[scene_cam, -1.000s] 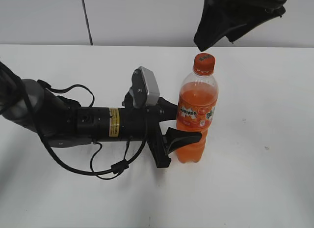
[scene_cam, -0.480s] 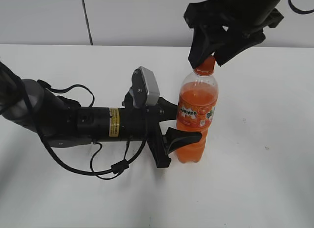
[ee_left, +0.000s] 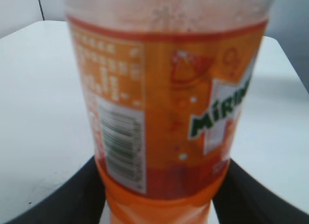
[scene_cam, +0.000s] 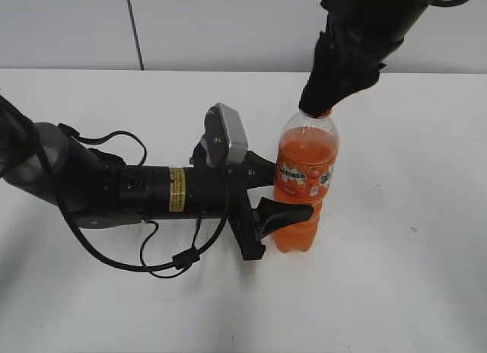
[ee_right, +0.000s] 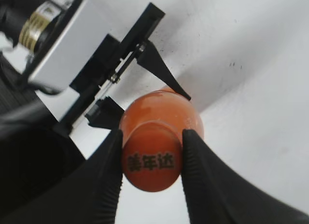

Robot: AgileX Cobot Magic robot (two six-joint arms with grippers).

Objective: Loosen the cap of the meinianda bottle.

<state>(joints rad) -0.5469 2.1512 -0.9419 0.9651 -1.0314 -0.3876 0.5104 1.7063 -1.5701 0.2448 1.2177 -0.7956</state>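
With my left gripper (scene_cam: 293, 210) clamped on the upright bottle (scene_cam: 305, 182) mid-table, my right gripper (ee_right: 150, 159) pinches the cap (ee_right: 152, 161) (the loosening twist comes next, I judge).

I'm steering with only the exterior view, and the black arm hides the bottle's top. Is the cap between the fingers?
Observer: Yes. In the right wrist view the cap sits between the two right fingers, which press on both its sides.
Operator: Is its top covered?
Observer: No, the dark lettering on top shows in full.
Operator: Is the bottle held on both sides?
Observer: The left wrist view shows the left fingers against both sides of the bottle, just below its label.
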